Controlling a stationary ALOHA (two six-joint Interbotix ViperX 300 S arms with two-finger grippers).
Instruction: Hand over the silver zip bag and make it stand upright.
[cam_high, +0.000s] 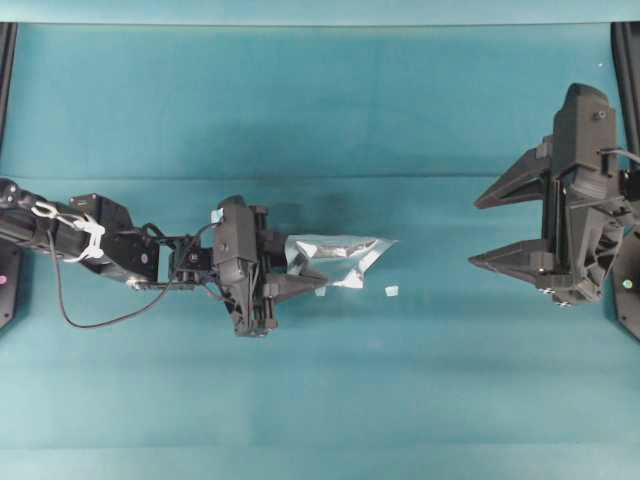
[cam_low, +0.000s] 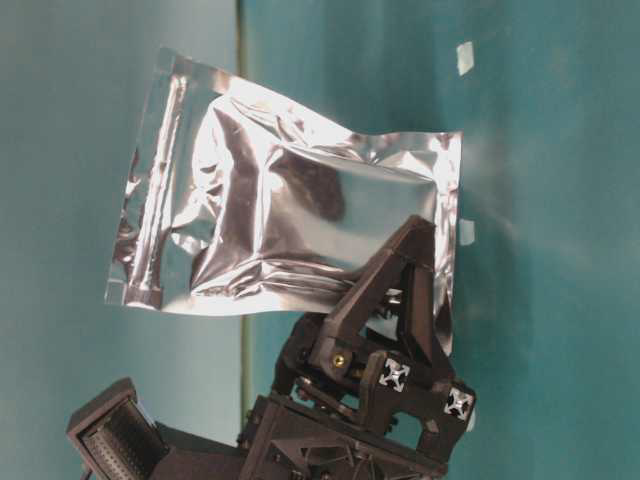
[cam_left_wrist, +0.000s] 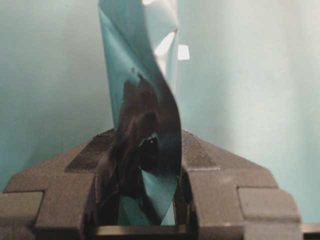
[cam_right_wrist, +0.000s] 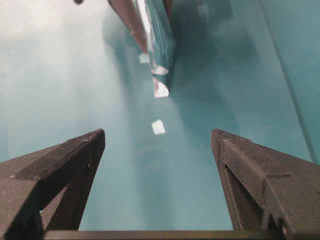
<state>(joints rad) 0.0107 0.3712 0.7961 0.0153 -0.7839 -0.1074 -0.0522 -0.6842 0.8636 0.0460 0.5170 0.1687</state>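
The silver zip bag (cam_high: 340, 255) is a crinkled foil pouch standing upright on the teal table, pointing right toward the other arm. My left gripper (cam_high: 305, 268) is shut on its left end. In the table-level view the black fingers (cam_low: 405, 290) pinch one corner of the bag (cam_low: 290, 215), and its zip strip lies at the far short end. The left wrist view shows the bag (cam_left_wrist: 150, 115) edge-on between the pads of that gripper (cam_left_wrist: 147, 145). My right gripper (cam_high: 476, 232) stands wide open at the right, apart from the bag. Its wrist view shows that gripper (cam_right_wrist: 157, 137) empty, with the bag (cam_right_wrist: 159, 35) ahead.
A tiny pale scrap (cam_high: 392, 291) lies on the teal table (cam_high: 320, 400) between the bag's tip and the right gripper, and the scrap (cam_right_wrist: 158, 127) also shows in the right wrist view. Black frame posts (cam_high: 628, 60) stand at the table's corners.
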